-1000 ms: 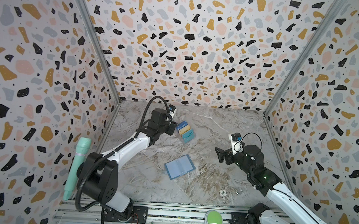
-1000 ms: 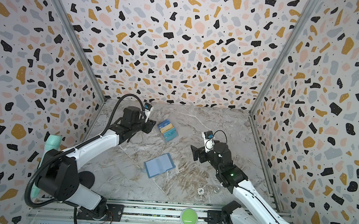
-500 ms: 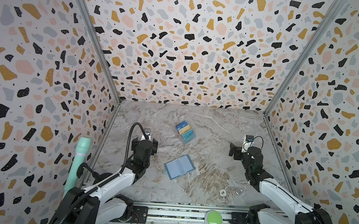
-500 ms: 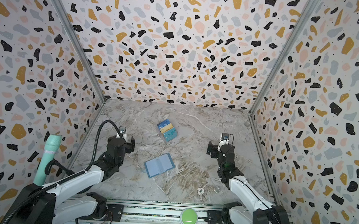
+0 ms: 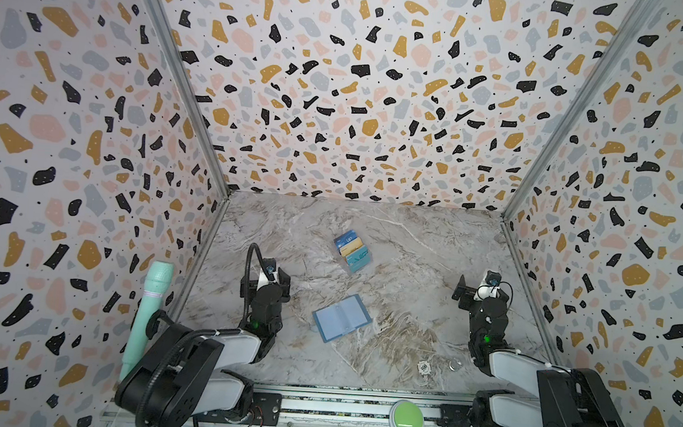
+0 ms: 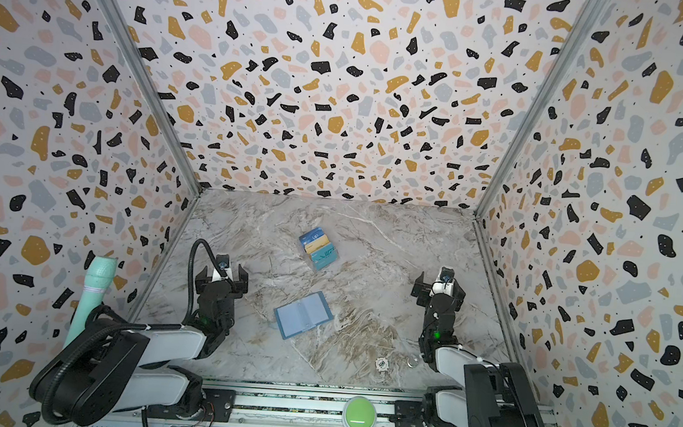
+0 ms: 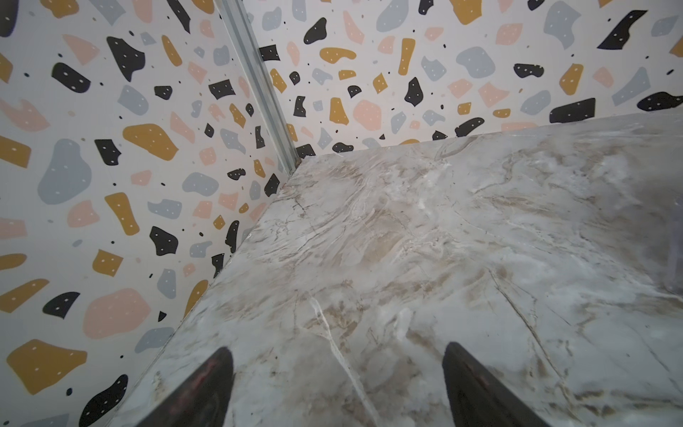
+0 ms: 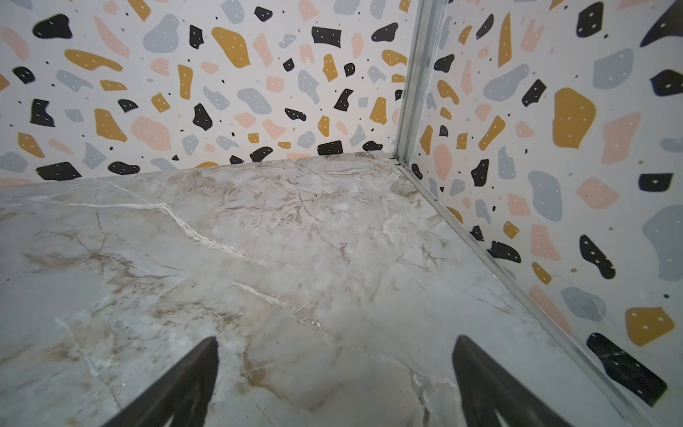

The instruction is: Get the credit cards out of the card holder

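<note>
The left gripper (image 7: 337, 352) and right gripper (image 8: 334, 342) stand jaws apart and empty, with the credit cards (image 5: 352, 251) lying apart from the open card holder (image 5: 342, 318).

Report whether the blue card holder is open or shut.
Open: the card holder lies spread flat like a book, both halves and the centre fold showing.

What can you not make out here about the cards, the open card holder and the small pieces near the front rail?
credit cards: lettering too small in both top views; the visible three hide anything beneath.
card holder: whether its sleeves are empty, too small in both top views.
pale round piece and ring-like piece: too small to identify.
Wrist views: cards and holder fall outside both.
</note>
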`<state>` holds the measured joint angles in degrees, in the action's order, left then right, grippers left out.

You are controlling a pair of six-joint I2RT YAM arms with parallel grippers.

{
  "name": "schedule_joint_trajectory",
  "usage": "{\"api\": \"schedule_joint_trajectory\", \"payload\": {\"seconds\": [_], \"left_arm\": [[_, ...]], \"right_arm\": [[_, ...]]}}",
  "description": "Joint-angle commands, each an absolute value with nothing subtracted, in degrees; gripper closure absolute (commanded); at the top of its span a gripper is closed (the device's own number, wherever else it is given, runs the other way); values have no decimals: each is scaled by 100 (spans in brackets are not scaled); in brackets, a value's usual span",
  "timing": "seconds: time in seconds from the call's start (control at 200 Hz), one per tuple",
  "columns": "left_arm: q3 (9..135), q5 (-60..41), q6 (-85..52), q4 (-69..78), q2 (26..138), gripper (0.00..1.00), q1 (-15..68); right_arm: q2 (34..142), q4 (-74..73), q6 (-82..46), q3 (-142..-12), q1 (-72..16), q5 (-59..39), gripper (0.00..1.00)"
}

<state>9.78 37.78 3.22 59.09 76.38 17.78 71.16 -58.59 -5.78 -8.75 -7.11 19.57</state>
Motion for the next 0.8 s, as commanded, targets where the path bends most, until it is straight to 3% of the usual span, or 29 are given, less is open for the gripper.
{"api": "schedule_joint_trajectory", "payload": {"seconds": [0.0,0.225,0.31,0.46,0.796], "left_arm": [[956,3640,209,6664,7668,10,1482],[698,3105,-5,7553,8132,9,1089],[920,2635,-127,6880,7970,9,866],[949,2466,-175,6877,8022,0,746],[914,2473,-177,6899,7968,0,747]], "right_arm": [[7342,-6879,-394,-774,-646,1915,1],[8672,-8110,105,-871,-631,830,1],[8486,-6888,3,-1264,-516,550,1],[8522,-6996,-25,-1245,-454,490,1],[8498,-7003,-9,-1221,-454,475,1]]}}
